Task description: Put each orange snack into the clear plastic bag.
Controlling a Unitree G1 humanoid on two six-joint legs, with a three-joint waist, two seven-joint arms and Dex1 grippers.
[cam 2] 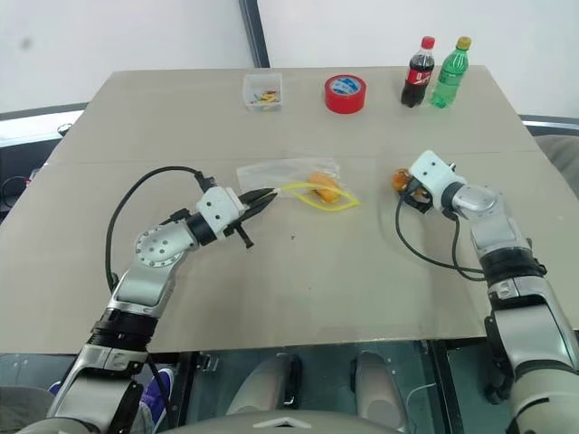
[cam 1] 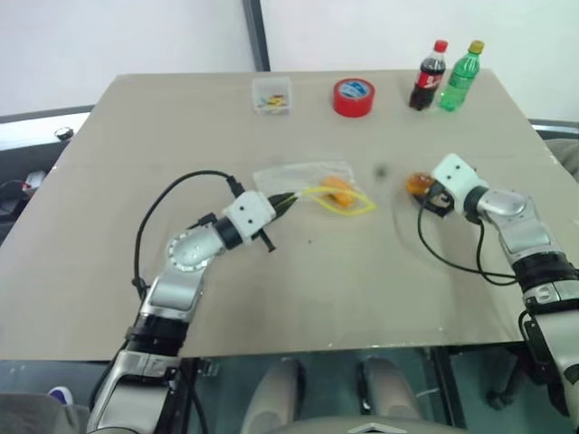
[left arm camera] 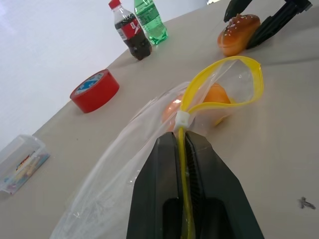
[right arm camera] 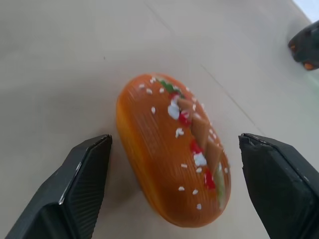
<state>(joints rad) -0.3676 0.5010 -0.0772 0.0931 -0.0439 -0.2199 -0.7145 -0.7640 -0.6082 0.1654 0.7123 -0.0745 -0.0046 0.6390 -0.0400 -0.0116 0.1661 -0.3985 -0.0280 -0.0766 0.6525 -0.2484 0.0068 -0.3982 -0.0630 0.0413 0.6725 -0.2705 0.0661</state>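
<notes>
Right wrist view showed my right gripper (right arm camera: 174, 186) spread wide around a snack (right arm camera: 172, 152) on the table (cam 1: 298, 289); my left gripper (left arm camera: 183, 149) pinched the bag (left arm camera: 149, 144), another snack (cam 1: 338, 189) inside.

Table (cam 1: 298, 289): bag (cam 1: 298, 174), snack (cam 1: 417, 184), tape (cam 1: 353, 97), bottles (cam 1: 443, 77).

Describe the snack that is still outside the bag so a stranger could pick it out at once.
On the tan table, look to the robot's right, in front of the two bottles. The loose snack lies there on the bare tabletop between the fingers of the open right pincer. Unlike the other snack, it is not inside the clear bag.
</notes>
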